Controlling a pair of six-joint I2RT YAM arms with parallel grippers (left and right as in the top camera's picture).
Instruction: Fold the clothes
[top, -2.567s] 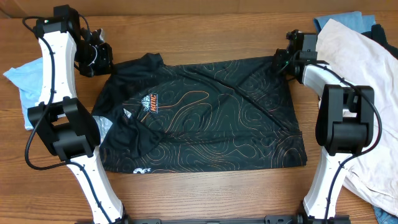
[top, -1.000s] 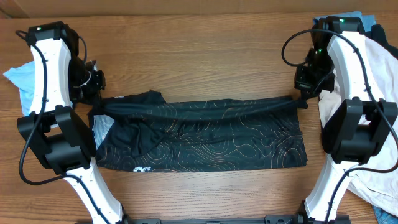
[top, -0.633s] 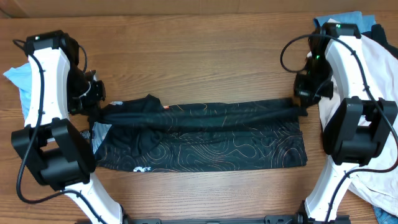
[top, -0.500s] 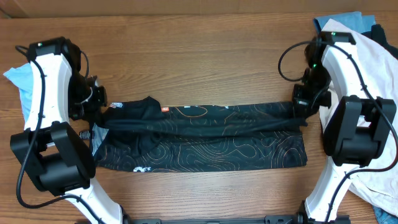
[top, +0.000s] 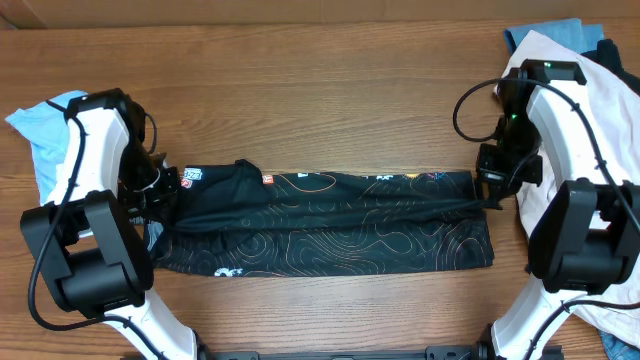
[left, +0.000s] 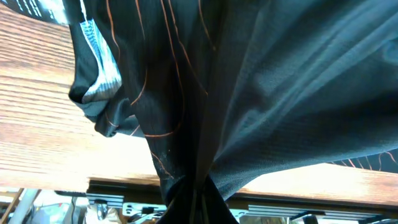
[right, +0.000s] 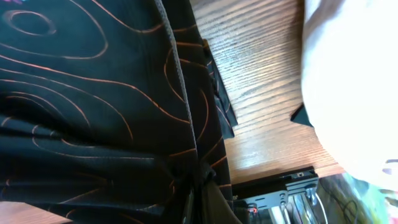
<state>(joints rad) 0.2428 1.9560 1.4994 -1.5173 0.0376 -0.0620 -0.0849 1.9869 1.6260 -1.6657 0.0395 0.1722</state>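
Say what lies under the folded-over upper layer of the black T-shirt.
The near half of the same black T-shirt, a strip showing along the near edge, on the wooden table. Whatever lies between the layers is covered.

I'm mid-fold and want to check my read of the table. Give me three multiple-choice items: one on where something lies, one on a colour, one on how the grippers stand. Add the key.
1. Where does the cream fabric garment lie?
A. at the right edge of the wooden table
B. at the left edge
C. spread over the dark shirt

2. What colour are the thin contour lines on the black T-shirt?
A. white
B. orange
C. green

3. How do the left gripper and the right gripper stand?
A. both open, clear of the shirt
B. both shut on the shirt, one at each end
C. only the left one grips

Key:
1 A: the overhead view shows it heaped at the right edge.
2 B: both wrist views show orange lines on black cloth.
3 B: the cloth bunches into each gripper in its own wrist view.
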